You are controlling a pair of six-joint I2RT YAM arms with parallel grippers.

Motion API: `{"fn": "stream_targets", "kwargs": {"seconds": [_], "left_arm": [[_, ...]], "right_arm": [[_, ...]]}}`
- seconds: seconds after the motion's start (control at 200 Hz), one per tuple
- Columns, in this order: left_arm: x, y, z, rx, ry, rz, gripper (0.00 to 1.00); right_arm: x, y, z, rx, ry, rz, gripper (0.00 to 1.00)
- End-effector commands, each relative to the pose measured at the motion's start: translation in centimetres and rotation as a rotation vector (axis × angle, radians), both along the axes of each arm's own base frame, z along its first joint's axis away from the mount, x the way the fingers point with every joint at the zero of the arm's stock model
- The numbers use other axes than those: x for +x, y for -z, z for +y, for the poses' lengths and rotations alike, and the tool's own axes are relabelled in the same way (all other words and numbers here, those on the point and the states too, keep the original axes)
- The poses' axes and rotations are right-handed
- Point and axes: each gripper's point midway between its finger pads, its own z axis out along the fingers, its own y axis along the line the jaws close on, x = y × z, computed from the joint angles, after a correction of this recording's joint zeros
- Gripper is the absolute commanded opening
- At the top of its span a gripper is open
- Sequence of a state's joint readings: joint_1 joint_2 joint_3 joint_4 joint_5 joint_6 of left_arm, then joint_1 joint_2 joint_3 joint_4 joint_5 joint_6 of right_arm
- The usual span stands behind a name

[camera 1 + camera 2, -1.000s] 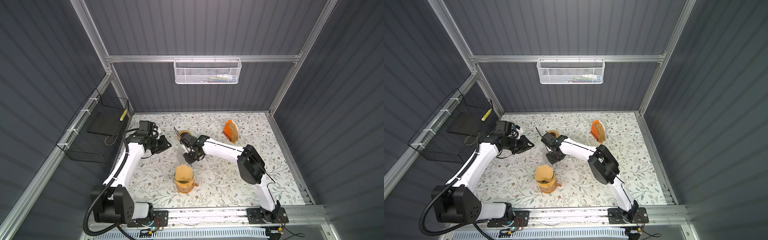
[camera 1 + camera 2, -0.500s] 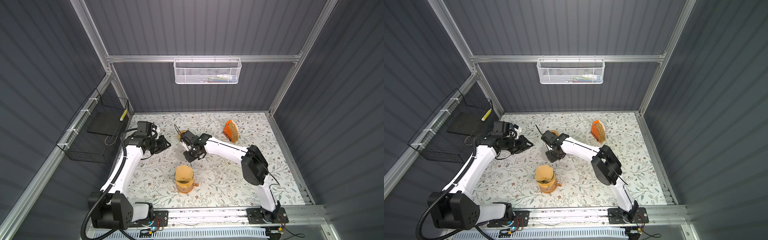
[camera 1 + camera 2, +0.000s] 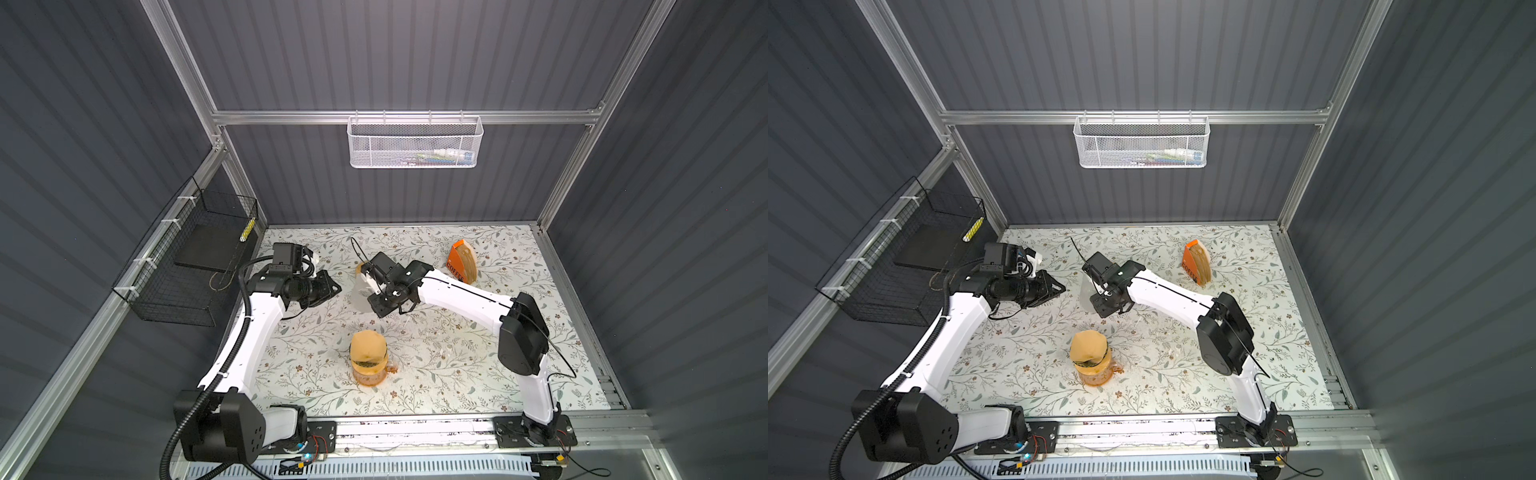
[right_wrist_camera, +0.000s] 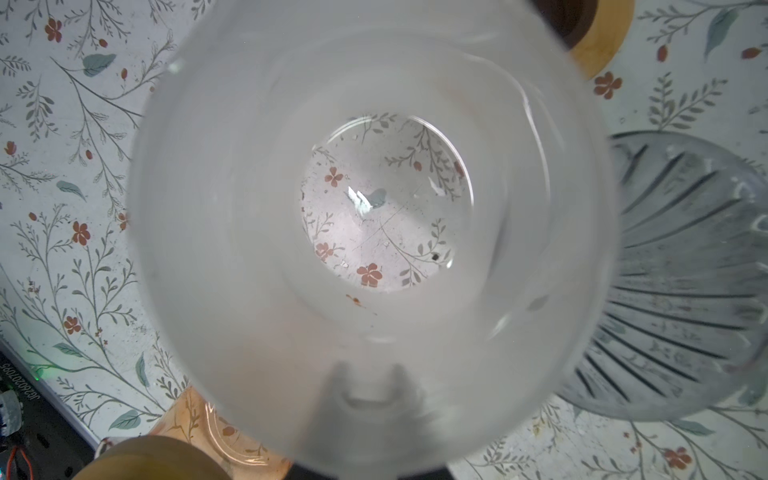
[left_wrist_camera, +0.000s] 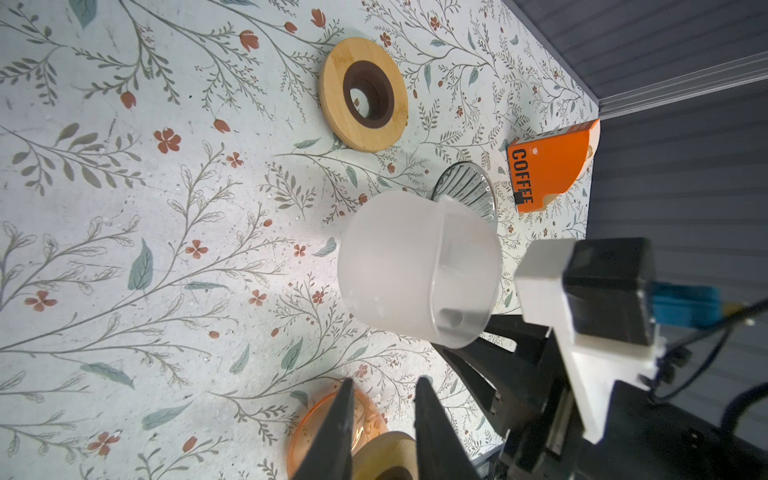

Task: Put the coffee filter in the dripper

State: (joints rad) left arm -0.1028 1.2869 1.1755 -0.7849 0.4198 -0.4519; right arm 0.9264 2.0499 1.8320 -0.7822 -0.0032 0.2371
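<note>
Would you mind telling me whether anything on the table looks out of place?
The ribbed glass dripper appears tipped on its side on the mat, apart from the wooden ring lying flat nearby. Nothing looks spilled.

Glass dripper (image 4: 685, 291) partly behind frosted cup (image 4: 249, 249)

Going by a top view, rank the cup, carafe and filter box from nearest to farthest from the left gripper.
1. Cup, just right of the left gripper.
2. Carafe, front centre.
3. Filter box, back right.
</note>
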Motion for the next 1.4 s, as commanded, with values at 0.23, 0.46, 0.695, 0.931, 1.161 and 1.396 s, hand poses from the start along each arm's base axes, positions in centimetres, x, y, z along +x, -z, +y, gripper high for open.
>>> {"fn": "stream_targets", "kwargs": {"seconds": [0.23,0.46,0.695,0.931,1.161,1.396], "left_arm": [[0.0,-2.2,0.1,0.006,0.020,-0.060,0.27],[0.4,-2.7,0.1,0.021,0.045,-0.071,0.27],[0.6,-2.4,-0.4,0.028,0.067,-0.071,0.26],[0.5,-1.5,-2.8,0.148,0.151,-0.075,0.26],[0.9,-0.9,-3.7,0.130,0.150,-0.082,0.25],[1.2,-0.6,-4.4,0.111,0.158,-0.084,0.25]], "right_arm": [[0.4,-5.8,0.2,0.101,0.007,-0.088,0.00],[0.0,-8.3,-2.7,0.091,0.058,-0.132,0.00],[-1.7,-9.1,-6.6,0.064,0.103,-0.150,0.00],[-4.4,-8.9,-10.4,0.043,0.124,-0.135,0.00],[-7.4,-6.4,-13.8,-0.003,0.137,-0.099,0.00],[-9.5,-3.5,-15.7,-0.049,0.143,-0.087,0.00]]}}
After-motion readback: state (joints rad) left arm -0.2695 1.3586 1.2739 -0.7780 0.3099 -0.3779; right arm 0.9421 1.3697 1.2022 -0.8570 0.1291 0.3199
